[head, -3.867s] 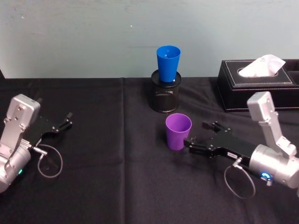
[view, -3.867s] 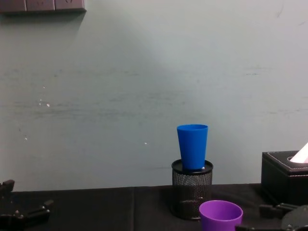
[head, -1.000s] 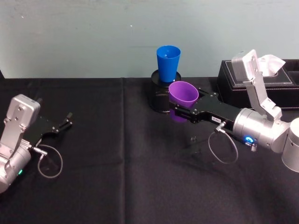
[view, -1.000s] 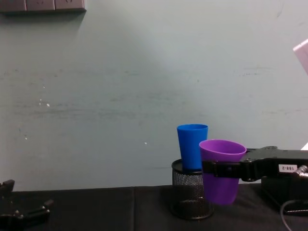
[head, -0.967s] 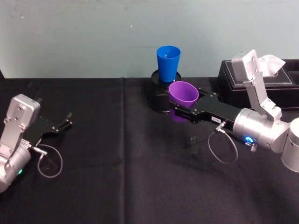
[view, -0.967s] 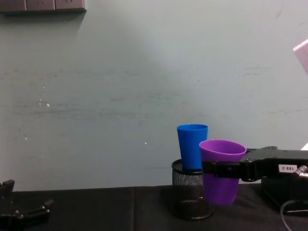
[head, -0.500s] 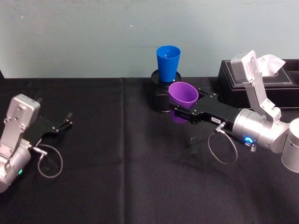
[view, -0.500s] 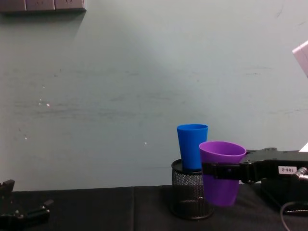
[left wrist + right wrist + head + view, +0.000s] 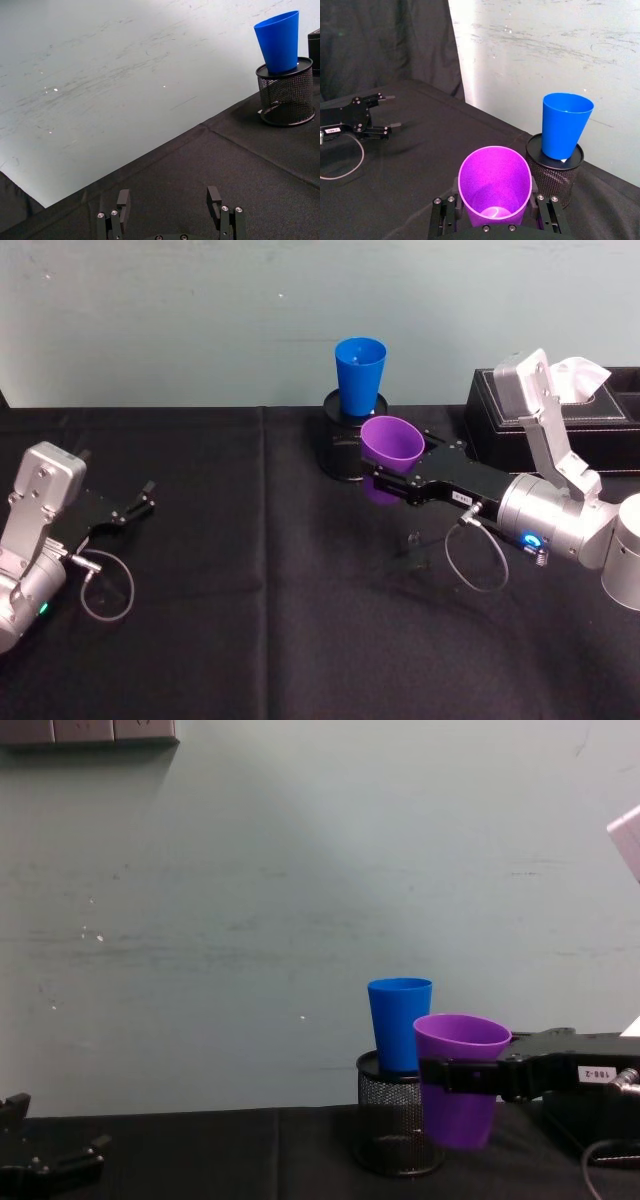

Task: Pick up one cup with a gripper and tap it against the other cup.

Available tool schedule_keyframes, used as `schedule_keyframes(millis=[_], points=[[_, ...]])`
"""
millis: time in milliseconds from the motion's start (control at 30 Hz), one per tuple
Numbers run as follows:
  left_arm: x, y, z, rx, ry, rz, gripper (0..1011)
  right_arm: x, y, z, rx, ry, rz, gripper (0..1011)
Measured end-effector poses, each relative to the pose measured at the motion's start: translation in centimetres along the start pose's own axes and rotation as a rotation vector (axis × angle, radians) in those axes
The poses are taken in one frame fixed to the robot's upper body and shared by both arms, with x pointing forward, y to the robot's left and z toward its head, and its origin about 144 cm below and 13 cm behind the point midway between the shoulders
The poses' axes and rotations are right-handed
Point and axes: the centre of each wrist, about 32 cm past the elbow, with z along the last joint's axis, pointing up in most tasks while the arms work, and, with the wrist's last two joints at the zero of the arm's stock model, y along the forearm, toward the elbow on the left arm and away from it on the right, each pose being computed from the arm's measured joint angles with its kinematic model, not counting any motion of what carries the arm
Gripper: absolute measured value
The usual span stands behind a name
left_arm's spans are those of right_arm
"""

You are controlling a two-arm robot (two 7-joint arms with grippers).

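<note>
Holding the purple cup [image 9: 390, 445] off the black-draped counter [image 9: 250, 620], my right gripper [image 9: 392, 470] reaches in from the right edge of the head view to just right of centre, its fingers clamped on either side of the cup's wall below the rim. The cup stays upright with its mouth open upward. Just above it in the frame, the blue cup [image 9: 360, 375] stands with its base resting on top of a black mesh pen holder [image 9: 340, 450] at upper centre, against the pale wall. From the chest view the purple cup [image 9: 460, 1042] overlaps the right side of the holder, its rim lower than the rim of the blue cup [image 9: 400, 1025]. The right wrist view shows a gap between the two cups. A black tissue box [image 9: 615, 405] sits at the upper right. My left gripper [image 9: 145, 498] rests low at the left edge of the frame, fingers spread and holding nothing.
</note>
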Motion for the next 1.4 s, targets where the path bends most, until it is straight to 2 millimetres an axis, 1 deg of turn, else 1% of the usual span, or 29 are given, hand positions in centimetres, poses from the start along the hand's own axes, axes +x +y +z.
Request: schedule_keyframes(millis=[1400], points=[[0.0, 0.0, 0.0, 0.0, 0.0, 0.0, 1000, 0.0, 0.0, 0.0, 0.0, 0.0, 0.0, 724]])
